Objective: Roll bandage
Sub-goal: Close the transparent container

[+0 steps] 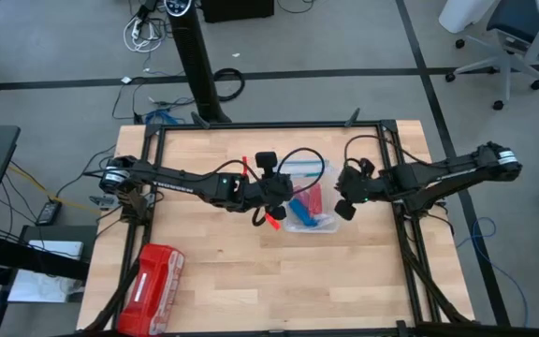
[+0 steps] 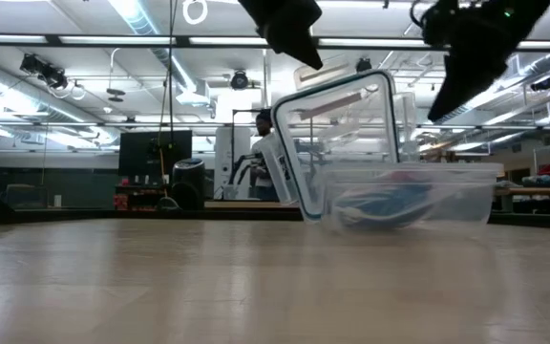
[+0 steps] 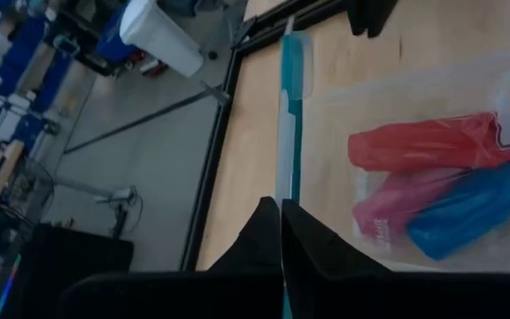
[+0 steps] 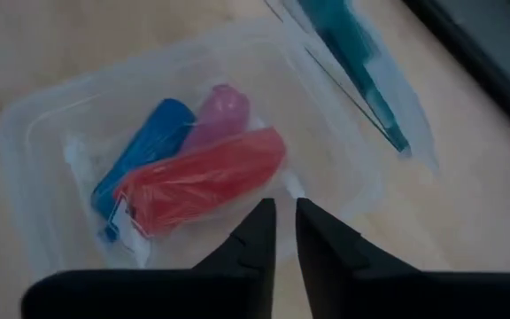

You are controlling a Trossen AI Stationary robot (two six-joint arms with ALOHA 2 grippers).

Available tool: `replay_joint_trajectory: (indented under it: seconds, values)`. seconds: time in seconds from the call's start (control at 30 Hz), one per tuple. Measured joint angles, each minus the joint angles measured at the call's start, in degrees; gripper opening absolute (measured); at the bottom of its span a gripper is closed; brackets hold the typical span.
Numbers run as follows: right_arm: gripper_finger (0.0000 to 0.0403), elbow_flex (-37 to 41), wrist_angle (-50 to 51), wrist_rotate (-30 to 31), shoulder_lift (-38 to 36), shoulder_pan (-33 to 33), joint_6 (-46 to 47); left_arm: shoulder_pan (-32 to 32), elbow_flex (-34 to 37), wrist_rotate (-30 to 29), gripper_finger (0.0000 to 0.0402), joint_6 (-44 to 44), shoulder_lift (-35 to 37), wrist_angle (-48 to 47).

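Lying rolled in a clear plastic container [image 4: 34,133] mid-table: blue bandage [image 4: 144,151], touching a pink roll [image 4: 220,111] and a red roll [image 4: 202,182]; teal-rimmed lid [image 3: 289,115] propped on edge beside it; left gripper [image 3: 281,232] fully closed on the lid's edge; right gripper [image 4: 285,226] above the container, fingers slightly parted, holding nothing; red zip pouch [image 1: 152,288] at the table's near-left corner.

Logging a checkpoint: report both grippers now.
Left gripper: shut on the container lid.
Right gripper: jaws slightly open, holding nothing.
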State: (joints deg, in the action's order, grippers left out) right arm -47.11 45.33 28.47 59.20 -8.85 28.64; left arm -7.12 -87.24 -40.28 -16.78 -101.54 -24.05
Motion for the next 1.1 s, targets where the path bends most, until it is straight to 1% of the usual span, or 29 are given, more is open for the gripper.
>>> replay_joint_trajectory:
  seconds: [0.1, 0.23, 0.37, 0.5, 0.6, 0.77, 0.87, 1.0, 1.1]
  values:
    - [0.0065, 5.61, -3.06, 0.61, -2.74, -0.15, 4.11, -0.40, 0.00, -0.13, 0.0000, -1.53, 0.00, 1.33]
    - [0.0088, 13.13, -7.47, 3.58, -4.84, 0.09, 6.61, -0.90, 0.00, -0.30, 0.0000, -2.73, 0.00, 2.45]
    - [0.0102, 18.71, -13.68, 2.95, -6.49, 0.22, 8.15, -0.96, 0.00, -0.33, 0.0000, -2.75, 0.00, 1.99]
    - [0.0105, 20.60, -14.00, 3.63, -7.73, 2.00, 8.00, -0.93, 0.00, -0.37, 0.0000, -4.13, 0.00, 2.07]
    - [0.0105, 21.05, -14.96, 4.93, -7.89, 3.06, 3.93, -1.18, 0.00, -0.40, 0.0000, -4.27, 0.00, 2.16]
    - [0.0105, 21.13, -17.82, 3.91, -8.03, 3.73, 1.68, -2.41, 0.00, 0.02, 0.0000, -5.32, -0.02, 2.14]
    - [0.0104, 21.13, -18.02, 0.97, -8.82, 3.75, 1.66, -3.03, 0.00, -0.02, 0.0000, -5.50, -0.02, 2.29]
    - [0.0104, 21.13, -18.69, -8.87, -10.03, 3.40, 2.17, -3.85, 0.00, 1.34, 0.0000, -5.50, -0.02, 1.99]
    - [0.0101, 21.13, -20.96, -12.57, -10.40, 1.58, 2.00, -4.71, 0.00, 2.51, 0.0000, -5.46, -0.02, 1.94]
